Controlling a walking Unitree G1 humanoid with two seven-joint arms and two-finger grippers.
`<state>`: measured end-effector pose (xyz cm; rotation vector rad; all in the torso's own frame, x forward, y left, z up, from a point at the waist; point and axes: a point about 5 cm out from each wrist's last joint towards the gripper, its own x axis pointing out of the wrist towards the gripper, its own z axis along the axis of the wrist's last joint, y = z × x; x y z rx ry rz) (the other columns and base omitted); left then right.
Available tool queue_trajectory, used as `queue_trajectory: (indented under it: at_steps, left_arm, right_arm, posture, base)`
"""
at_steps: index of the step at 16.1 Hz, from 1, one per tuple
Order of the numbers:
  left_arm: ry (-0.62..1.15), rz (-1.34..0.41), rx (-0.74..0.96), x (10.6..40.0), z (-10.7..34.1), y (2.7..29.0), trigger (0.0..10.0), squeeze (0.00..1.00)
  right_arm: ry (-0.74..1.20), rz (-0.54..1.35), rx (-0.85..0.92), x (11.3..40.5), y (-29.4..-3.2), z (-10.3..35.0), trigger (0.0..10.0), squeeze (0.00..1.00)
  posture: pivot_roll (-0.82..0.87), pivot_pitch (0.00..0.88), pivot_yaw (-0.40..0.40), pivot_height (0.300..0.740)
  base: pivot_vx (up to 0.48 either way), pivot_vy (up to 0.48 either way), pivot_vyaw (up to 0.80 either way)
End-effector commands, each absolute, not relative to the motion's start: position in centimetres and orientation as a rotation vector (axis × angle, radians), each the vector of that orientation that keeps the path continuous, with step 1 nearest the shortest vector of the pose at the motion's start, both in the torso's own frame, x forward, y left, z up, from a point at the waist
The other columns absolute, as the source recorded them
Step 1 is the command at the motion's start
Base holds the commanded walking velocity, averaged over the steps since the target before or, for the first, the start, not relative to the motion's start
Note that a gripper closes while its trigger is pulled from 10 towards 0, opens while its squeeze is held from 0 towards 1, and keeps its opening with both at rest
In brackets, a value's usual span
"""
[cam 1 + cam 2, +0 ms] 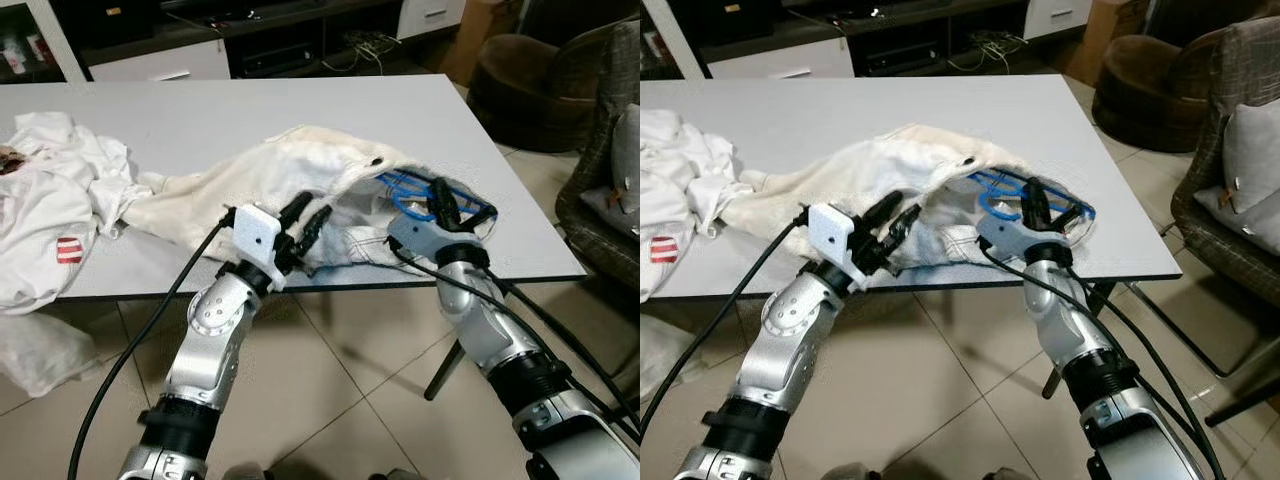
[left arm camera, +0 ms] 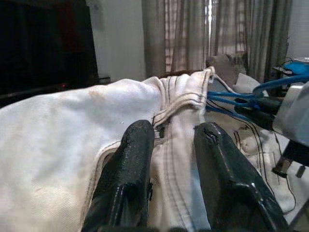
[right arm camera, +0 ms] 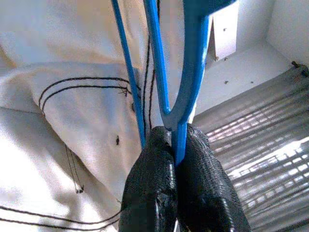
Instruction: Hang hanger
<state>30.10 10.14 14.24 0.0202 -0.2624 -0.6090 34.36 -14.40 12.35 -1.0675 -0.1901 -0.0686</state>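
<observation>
The right gripper (image 3: pixel 176 159), right of centre in the head views, has its two black fingers pinched tight on the thin stem of a blue plastic clothes hanger (image 1: pixel 420 195). The hanger's far end lies inside the open waist of a cream-white cotton garment with dark stitching (image 1: pixel 290 170), which is spread across the middle of the frame on a pale grey rectangular table (image 1: pixel 200 120).

The left gripper (image 2: pixel 169 159), just left of centre, has its fingers parted on either side of the garment's stitched waist edge. Cloth runs between them, but they do not look clamped on it.

So the hanger is in hand and partly fed into the garment, with the opening being steadied. It is not yet seated, by my reading, since much of the blue frame is exposed at the table's near right edge. Lifting it and hooking it somewhere remain; no rail is visible.

A crumpled white shirt with a red striped patch (image 1: pixel 50 210) lies at left.
</observation>
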Motion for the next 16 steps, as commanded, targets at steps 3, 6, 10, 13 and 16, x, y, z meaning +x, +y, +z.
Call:
queue_trajectory:
  at_steps: [3,6,10,13,16]
  left_arm:
    - [-0.314,-0.628,0.034,30.5,15.6,10.1,10.0,0.0]
    - [-0.341,-0.642,0.052,31.2,16.7,10.8,10.0,0.0]
    - [-0.363,-0.656,0.069,31.8,17.7,11.0,10.0,0.0]
    - [-0.345,-0.769,0.043,31.3,18.1,10.2,10.0,0.0]
    - [-0.324,-0.852,0.04,31.0,18.4,9.9,10.0,0.0]
  right_arm:
    - [-0.391,0.007,-1.164,34.2,-12.0,14.1,10.0,0.0]
    - [-0.439,0.052,-1.296,33.5,-12.1,13.3,10.0,0.0]
    - [-0.489,0.088,-1.454,33.0,-13.2,12.7,10.0,0.0]
    - [-0.535,0.112,-1.557,32.8,-13.9,12.4,10.0,0.0]
    - [-0.628,0.154,-1.607,32.3,-12.7,12.2,10.0,0.0]
  posture:
    - [0.05,0.008,0.013,0.74]
    - [0.05,0.007,0.008,0.74]
    - [0.04,0.008,0.012,0.74]
    - [0.04,0.007,0.017,0.74]
    - [0.04,0.006,0.02,0.74]
  base:
    - [0.0,0.0,0.0]
    - [0.0,0.0,0.0]
    - [0.0,0.0,0.0]
    - [0.0,0.0,0.0]
    - [0.0,0.0,0.0]
